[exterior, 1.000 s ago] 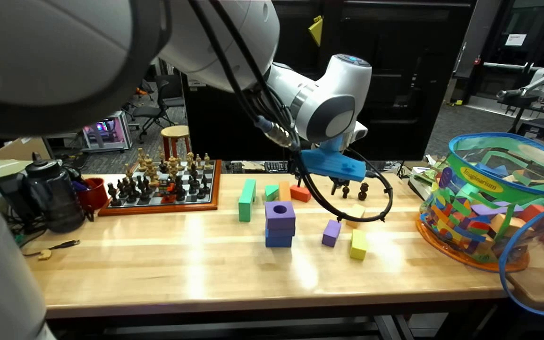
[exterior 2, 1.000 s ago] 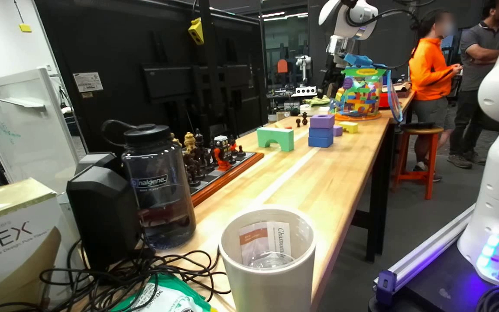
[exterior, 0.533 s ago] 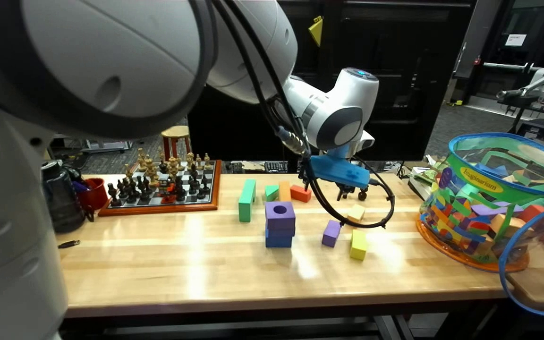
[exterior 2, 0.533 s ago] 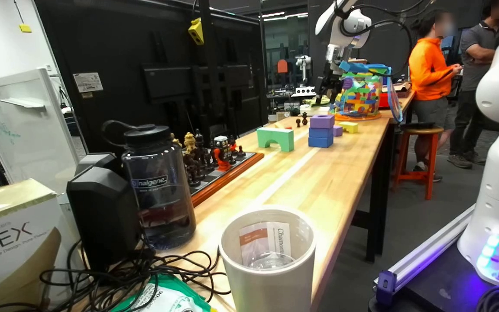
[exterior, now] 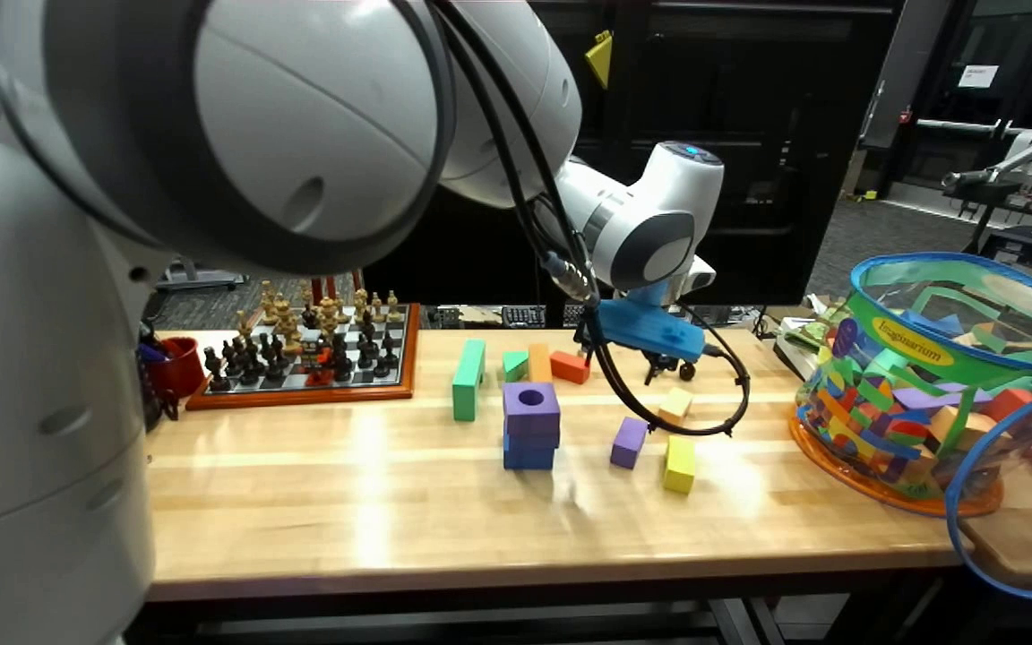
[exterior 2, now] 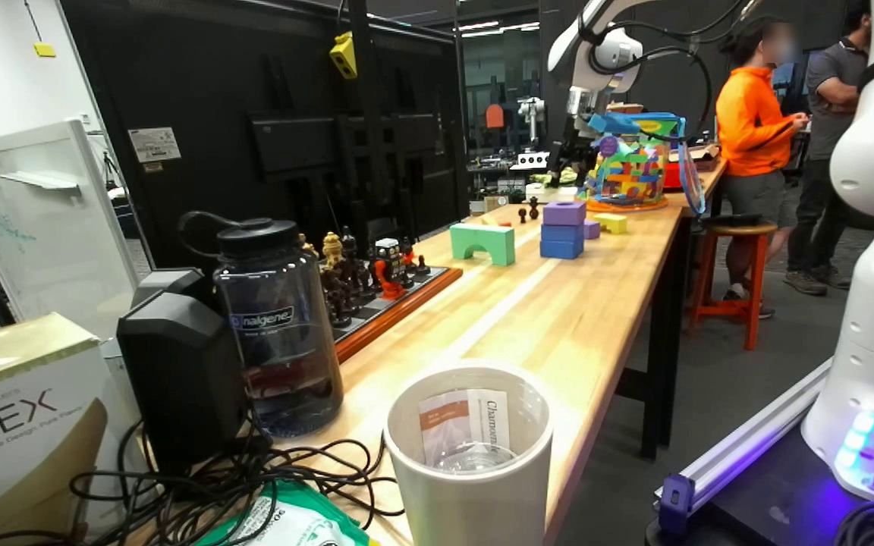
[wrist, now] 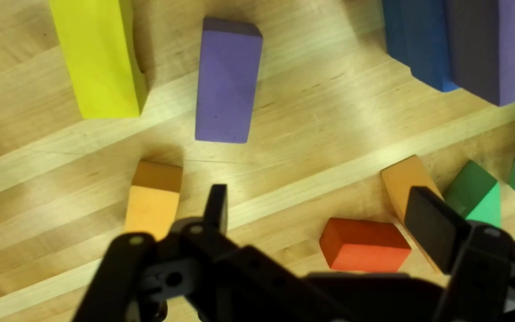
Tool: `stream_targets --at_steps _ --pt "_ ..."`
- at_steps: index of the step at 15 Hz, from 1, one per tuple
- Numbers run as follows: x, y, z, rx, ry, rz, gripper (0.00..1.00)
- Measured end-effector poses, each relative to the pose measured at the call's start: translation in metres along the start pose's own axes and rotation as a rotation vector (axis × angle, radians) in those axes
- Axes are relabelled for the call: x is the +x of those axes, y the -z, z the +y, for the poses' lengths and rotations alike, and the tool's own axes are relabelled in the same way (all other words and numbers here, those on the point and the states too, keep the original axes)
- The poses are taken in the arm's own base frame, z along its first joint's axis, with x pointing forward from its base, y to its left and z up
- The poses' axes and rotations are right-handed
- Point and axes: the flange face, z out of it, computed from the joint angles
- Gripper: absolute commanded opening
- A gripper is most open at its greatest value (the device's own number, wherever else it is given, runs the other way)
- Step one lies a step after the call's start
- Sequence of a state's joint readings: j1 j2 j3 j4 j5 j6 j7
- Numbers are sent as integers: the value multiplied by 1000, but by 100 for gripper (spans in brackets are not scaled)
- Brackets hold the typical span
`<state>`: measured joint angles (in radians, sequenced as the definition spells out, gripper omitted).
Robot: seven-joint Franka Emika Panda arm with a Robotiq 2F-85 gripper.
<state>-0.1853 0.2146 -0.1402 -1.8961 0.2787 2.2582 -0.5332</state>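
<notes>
White glare streaks the tabletop (exterior: 444, 520) in an exterior view; the wrist view shows soft shadows.

toy bag (exterior: 913, 340) reads "imaginarium"; bottle (exterior 2: 281, 341), "nalgene"; box (exterior 2: 27, 432), "mex"; packet (exterior 2: 492, 413), "chamom".

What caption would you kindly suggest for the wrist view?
Open, empty gripper above a wooden tabletop with a red block, purple block and yellow block.
</notes>
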Motion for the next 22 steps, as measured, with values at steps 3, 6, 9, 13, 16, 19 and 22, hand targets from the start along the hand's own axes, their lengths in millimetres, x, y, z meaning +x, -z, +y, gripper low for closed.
stream_targets --at_steps 3,6,9,13,16,19,22 --pt "4 -3 4 2 -9 -5 100" --pt "7 -5 7 5 -16 -11 100" --pt "9 -7 9 7 -19 -15 100" --pt "11 -14 16 6 -30 -23 100" --pt "9 -24 23 6 -45 -38 100" --pt "5 -36 30 6 -61 -58 100" --pt "1 -47 35 8 -72 -76 100"
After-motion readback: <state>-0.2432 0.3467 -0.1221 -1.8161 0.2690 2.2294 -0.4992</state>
